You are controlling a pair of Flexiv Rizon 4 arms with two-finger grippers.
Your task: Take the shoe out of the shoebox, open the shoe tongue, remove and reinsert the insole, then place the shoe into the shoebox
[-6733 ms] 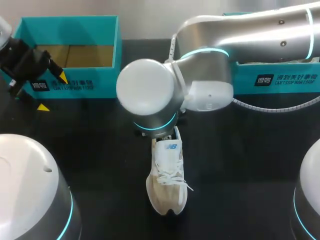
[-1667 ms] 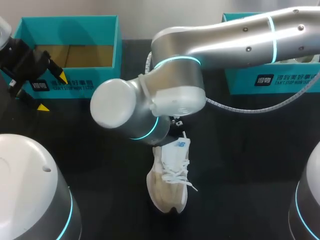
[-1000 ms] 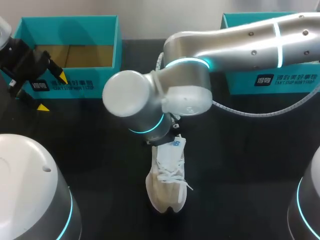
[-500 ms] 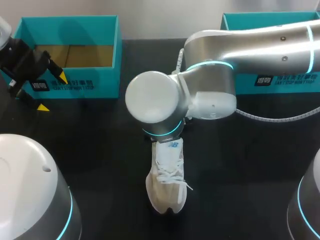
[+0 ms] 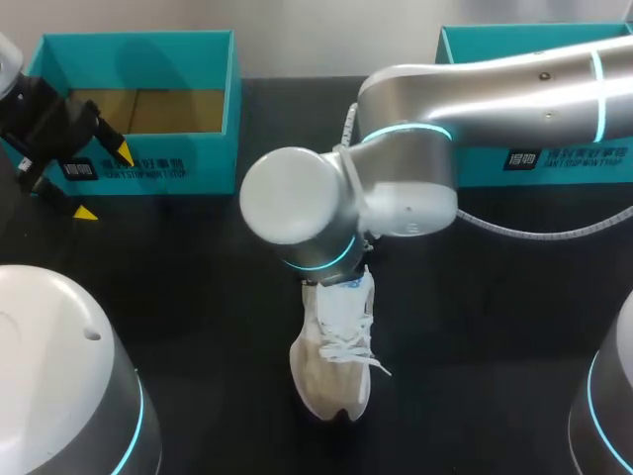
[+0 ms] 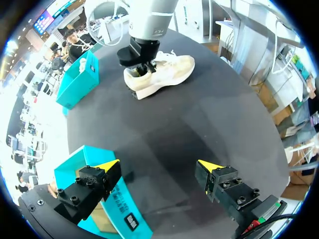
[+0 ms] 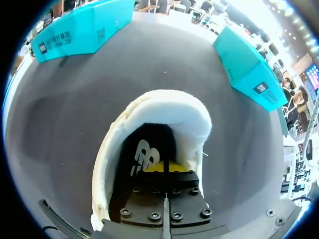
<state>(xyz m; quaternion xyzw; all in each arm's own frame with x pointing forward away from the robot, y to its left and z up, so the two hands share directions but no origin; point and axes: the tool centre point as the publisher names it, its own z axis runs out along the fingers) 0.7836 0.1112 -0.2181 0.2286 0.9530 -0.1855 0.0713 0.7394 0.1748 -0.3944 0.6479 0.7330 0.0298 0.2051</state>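
A cream and white shoe (image 5: 334,361) lies on the black table, toe toward the near edge. My right arm comes across from the right, and its wrist hides the heel in the head view. In the right wrist view my right gripper (image 7: 164,167) is shut, its yellow tips down inside the shoe's white collar (image 7: 169,107) on the dark insole (image 7: 144,149). Whether it pinches the insole is hidden. My left gripper (image 5: 104,183) stands open at the far left, nothing between its fingers, next to the open teal shoebox (image 5: 138,173). From there the shoe (image 6: 164,74) is to the right and closer to the near edge.
A second teal box (image 5: 554,158) stands at the back right behind my right arm. The left shoebox (image 6: 119,219) sits right beside my left fingers. Bare black table (image 6: 199,124) lies between my left gripper and the shoe.
My right arm's wrist swung right, then back a little to the left. The shoe's heel end shifted slightly right with it; the toe stayed put. The left arm has not moved.
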